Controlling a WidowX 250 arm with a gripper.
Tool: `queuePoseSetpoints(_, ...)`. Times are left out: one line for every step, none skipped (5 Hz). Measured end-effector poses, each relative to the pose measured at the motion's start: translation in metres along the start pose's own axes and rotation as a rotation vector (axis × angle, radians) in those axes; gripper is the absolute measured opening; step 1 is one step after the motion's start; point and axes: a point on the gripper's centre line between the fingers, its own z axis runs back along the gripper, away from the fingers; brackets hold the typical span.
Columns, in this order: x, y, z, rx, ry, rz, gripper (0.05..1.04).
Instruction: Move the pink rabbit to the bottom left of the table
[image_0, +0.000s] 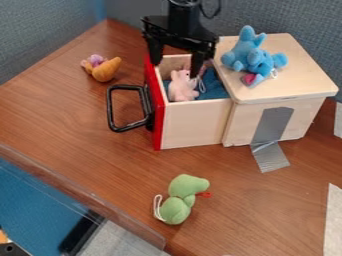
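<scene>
While poised over the drawer (194, 122) near the top middle of the frame, looks ready for a grasp: gripper (175, 69) with fingers spread, nothing pinched between them. Points downward at a slight tilt, one finger above the drawer's red front, the other dipped close beside the head of the rabbit (182, 86). Cannot tell whether touching it. Comes down from the top edge, with the arm (184, 15) nearly vertical above.

Just below the fingertips, rabbit upright inside the open drawer, near the red front, with cloth (212, 86) beside it. As for progress, judged at the very beginning: drawer open, rabbit within reach, but not yet gripped or lifted. Left to do: close on the rabbit, raise it over the drawer wall, carry it toward the lower left, lower it onto the table (87, 155) and let go. Calls for enough lift to pass the front and the black handle (113, 110); might otherwise snag there, or drag cloth along.

Farther out, to the right, box (284, 75) with blue toys (248, 57) on top and tape (270, 125) down its side. At upper left, orange toy (105, 70) lying on the wood; at bottom middle, green toy (177, 207), well apart from the drawer.
</scene>
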Motion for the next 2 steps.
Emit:
queuePoseSetpoints(0.0011,-0.0079,-0.0115,-0.005,0.003,0.006,1.0)
queuePoseSetpoints(0.0048,-0.0165,-0.0208,-0.002,0.005,-0.015,1.0)
